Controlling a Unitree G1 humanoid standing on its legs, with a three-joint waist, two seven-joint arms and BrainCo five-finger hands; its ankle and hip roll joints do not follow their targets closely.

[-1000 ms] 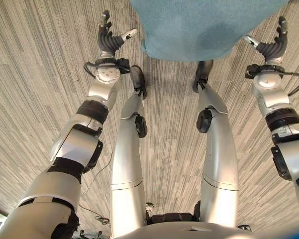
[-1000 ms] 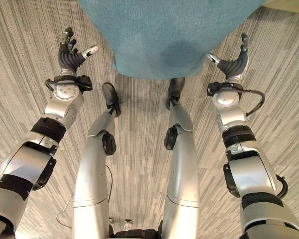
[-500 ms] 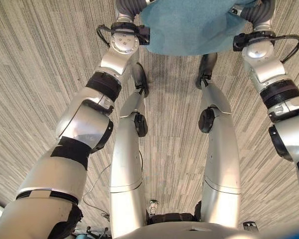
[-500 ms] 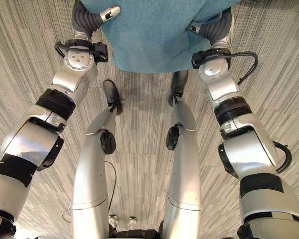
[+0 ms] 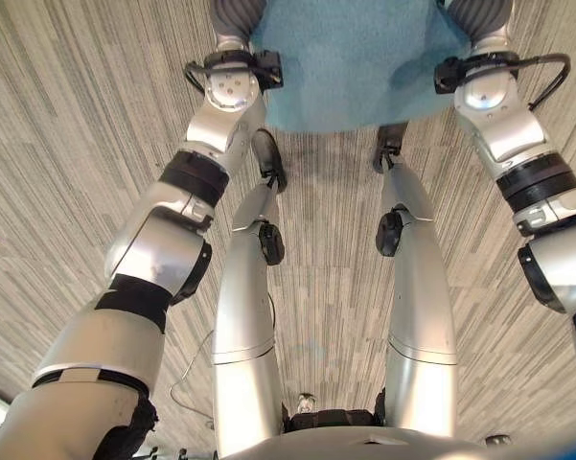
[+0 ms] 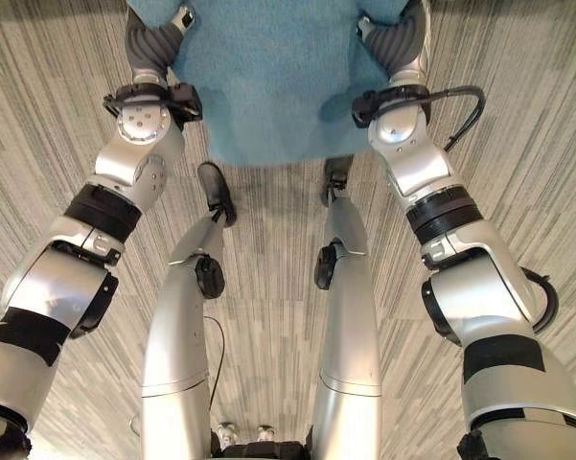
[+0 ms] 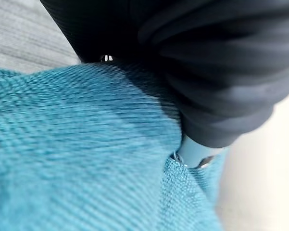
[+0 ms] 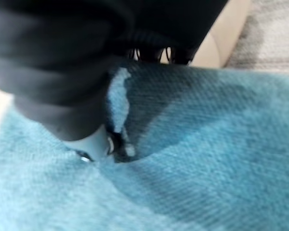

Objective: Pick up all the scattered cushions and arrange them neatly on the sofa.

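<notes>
A large teal cushion (image 6: 268,77) sits at the top of both eye views, above the carpet in front of me. My left hand (image 6: 151,40) clasps its left edge and my right hand (image 6: 400,38) clasps its right edge. Each thumb lies on the top face while the fingers run out of sight under the fabric. In the left wrist view the thumb (image 7: 194,154) digs into the teal weave (image 7: 77,159). The right wrist view shows the same, with the thumb (image 8: 94,142) pressed into a dent in the cushion (image 8: 207,159).
Grey striped carpet (image 6: 518,144) covers the floor all around. A pale beige surface (image 7: 264,183) lies just beyond the cushion in the left wrist view, and a strip of it (image 8: 226,43) appears in the right wrist view.
A second ago both hands hung open, apart from the cushion's sides. They have since moved inward and closed on its two edges.
</notes>
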